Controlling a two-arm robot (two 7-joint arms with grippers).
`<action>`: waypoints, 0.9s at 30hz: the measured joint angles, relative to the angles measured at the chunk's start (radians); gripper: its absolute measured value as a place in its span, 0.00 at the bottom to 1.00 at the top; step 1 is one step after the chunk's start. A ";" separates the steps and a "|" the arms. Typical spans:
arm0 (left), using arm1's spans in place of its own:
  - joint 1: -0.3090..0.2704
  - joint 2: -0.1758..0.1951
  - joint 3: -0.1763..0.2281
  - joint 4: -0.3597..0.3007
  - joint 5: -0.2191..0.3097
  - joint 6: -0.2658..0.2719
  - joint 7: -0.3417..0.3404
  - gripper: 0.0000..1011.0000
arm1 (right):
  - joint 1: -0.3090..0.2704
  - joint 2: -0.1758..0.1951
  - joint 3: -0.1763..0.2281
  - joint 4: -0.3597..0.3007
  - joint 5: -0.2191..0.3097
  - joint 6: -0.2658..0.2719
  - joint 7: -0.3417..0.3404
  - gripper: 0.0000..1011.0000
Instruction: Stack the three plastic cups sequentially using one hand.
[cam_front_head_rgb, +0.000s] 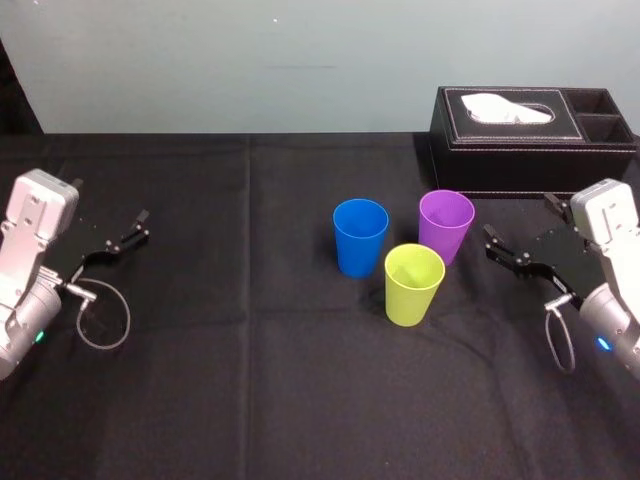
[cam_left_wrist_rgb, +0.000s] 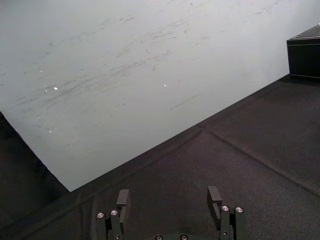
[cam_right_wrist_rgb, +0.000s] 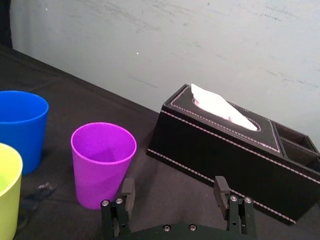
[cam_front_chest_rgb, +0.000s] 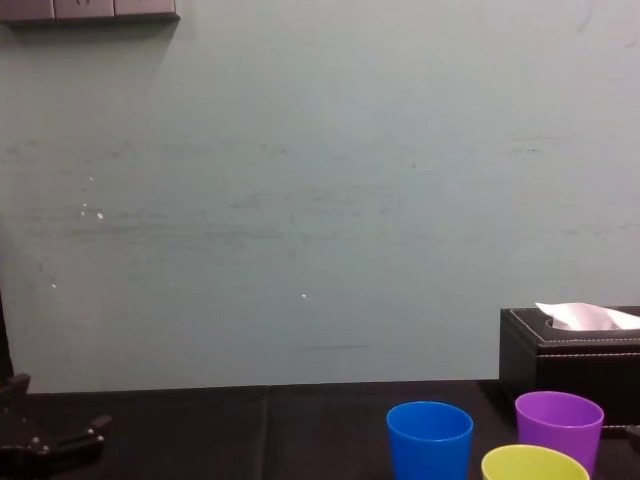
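Head view counts three cups, one of each colour: a blue tapered plastic cup (cam_front_head_rgb: 360, 236), a purple tapered plastic cup (cam_front_head_rgb: 446, 225) and a yellow-green tapered plastic cup (cam_front_head_rgb: 414, 284). There are two grippers and one black stitched tissue box (cam_front_head_rgb: 530, 135) with a white tissue (cam_front_head_rgb: 505, 107) poking from its slot.

All three cups stand upright on the black cloth-covered table (cam_front_head_rgb: 250, 350), long axis vertical, mouths up, narrowing toward the base. None is nested in another.

The right gripper (cam_front_head_rgb: 520, 218) hovers low with its fingers (cam_right_wrist_rgb: 127, 192) spread wide and nothing between them. The purple cup is just beyond those fingertips, toward the robot's left. The yellow-green cup is a little farther from them and closer to the robot, and the blue cup is farthest from them, past the other two. The tissue box sits close behind these fingers, on their far side, and nothing lies between the fingertips and the purple cup.

The left gripper (cam_front_head_rgb: 138, 227) is parked with its fingers (cam_left_wrist_rgb: 122, 199) also parted and empty, well apart from every cup, with bare cloth ahead of them.
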 joint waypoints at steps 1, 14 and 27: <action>0.000 0.000 0.000 0.000 0.000 0.000 0.000 1.00 | -0.006 0.003 0.004 -0.007 0.002 0.005 0.003 0.99; 0.000 0.000 0.000 0.000 0.000 0.000 0.000 1.00 | -0.186 0.103 0.105 -0.163 0.136 0.019 0.131 0.99; 0.000 0.000 0.000 0.000 0.000 0.000 0.000 1.00 | -0.353 0.150 0.165 -0.271 0.287 -0.002 0.314 0.99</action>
